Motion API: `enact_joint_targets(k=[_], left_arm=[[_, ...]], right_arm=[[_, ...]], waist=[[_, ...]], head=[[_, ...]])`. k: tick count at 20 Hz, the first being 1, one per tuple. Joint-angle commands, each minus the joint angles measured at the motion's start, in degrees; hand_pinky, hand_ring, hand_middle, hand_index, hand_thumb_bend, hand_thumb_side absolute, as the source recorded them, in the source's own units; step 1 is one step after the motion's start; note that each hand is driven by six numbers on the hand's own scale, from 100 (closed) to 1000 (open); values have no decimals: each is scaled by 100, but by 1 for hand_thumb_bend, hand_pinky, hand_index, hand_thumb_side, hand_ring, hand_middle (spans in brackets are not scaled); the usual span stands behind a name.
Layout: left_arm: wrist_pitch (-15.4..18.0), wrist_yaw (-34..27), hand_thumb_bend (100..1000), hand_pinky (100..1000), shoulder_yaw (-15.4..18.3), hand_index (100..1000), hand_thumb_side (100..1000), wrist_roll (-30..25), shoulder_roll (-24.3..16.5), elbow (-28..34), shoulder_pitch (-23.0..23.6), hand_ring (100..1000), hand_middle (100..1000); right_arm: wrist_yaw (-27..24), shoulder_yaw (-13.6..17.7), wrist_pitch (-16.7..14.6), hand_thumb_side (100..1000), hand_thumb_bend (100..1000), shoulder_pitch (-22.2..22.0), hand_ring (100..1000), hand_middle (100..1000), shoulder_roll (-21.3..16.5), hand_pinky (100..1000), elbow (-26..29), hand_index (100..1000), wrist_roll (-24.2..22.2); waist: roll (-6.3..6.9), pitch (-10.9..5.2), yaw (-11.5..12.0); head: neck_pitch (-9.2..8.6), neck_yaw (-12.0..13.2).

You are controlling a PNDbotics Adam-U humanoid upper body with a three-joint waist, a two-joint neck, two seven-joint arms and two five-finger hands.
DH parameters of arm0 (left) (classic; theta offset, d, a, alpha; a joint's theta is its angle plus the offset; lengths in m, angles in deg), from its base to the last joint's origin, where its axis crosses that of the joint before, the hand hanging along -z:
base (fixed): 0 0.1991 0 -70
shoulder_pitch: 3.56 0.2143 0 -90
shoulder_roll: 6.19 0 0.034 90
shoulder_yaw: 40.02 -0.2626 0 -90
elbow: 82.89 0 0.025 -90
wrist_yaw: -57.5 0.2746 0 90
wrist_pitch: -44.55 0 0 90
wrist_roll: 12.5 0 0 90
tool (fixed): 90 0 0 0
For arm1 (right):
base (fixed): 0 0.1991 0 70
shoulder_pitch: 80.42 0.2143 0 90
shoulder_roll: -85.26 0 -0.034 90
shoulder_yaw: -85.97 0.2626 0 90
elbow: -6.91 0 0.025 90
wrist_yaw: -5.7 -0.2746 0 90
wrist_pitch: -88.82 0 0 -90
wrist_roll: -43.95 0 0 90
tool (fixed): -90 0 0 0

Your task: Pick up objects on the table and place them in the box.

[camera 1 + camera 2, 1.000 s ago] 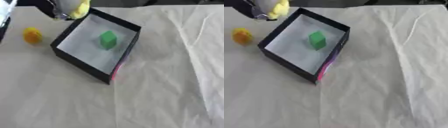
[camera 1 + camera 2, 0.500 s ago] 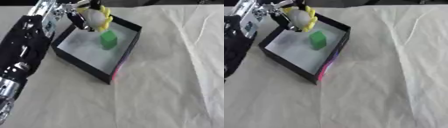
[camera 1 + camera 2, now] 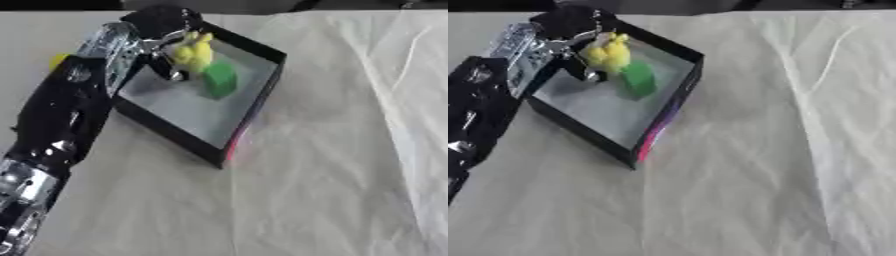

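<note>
Left hand [image 3: 162, 37] open at yellow toy [image 3: 194, 50] in box [image 3: 262, 102], green block [image 3: 220, 79] just at toy's 5 o'clock.

Your yellow object [image 3: 194, 51] lies in the black open-topped box [image 3: 260, 98], at its far left part, released by the left hand [image 3: 162, 37]. A green block [image 3: 220, 79] lies inside, just beside it. Another small yellow thing [image 3: 59, 60] sits on the tabletop [image 3: 332, 165], left of the box.
</note>
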Motion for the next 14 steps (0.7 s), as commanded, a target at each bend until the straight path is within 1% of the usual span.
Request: enact_joint_targets(k=[1,2,3,4,5,6,7,9,11,12,14], left_arm=[[111,-102,100,896,40,888,262,43,-237,135,-102,885,812],[178,-270,176,891,42,881,175,-14,-300,170,-106,880,808],[246,-457,227,887,27,875,166,-69,-395,252,-113,875,802],[290,-648,265,882,4,870,137,-135,-484,350,-113,866,794],[326,-882,281,869,-5,858,128,-191,-604,470,-117,852,782],[348,-1161,281,869,-13,858,128,-259,-739,593,-119,852,782],[344,-1456,264,851,-15,853,161,-345,-910,719,-124,835,768],[248,-2141,224,842,10,850,170,-570,-1320,995,-122,824,753],[60,-2828,199,834,64,848,169,-813,-1715,1225,-89,816,743],[-50,-3144,211,833,90,850,165,-944,-1910,1308,-70,815,743],[-284,-3586,235,831,151,858,148,-1197,-2298,1387,-16,809,741]], right_arm=[[46,78,34,630,100,27,682,619,-160,1000,56,787,17],[52,81,37,628,100,19,681,619,-165,1000,53,787,25],[57,84,38,627,100,9,682,619,-175,1000,52,787,30],[60,86,37,626,100,0,682,620,-183,1000,54,787,34],[63,93,36,625,100,-12,682,620,-195,1000,52,787,41],[61,100,33,625,100,-22,682,620,-206,1000,51,787,49],[57,108,31,622,100,-35,682,620,-220,1000,51,787,55],[52,123,23,621,100,-69,682,620,-252,1000,56,787,68],[51,139,17,619,100,-100,683,620,-280,1000,57,787,82],[51,146,13,618,100,-115,683,620,-292,1000,57,787,89],[49,161,-2,616,100,-146,683,620,-313,1000,61,787,103]], waist=[[-41,-73,29],[-35,-80,40],[-27,-89,54],[-21,-95,62],[-13,-106,80],[-4,-114,95],[7,-126,117],[29,-146,169],[44,-160,219],[48,-166,240],[50,-178,286]], head=[[-10,-17],[-10,-29],[-10,-45],[-10,-55],[-10,-73],[-10,-89],[-10,-112],[-10,-156],[-10,-192],[-10,-205],[-10,-228]])
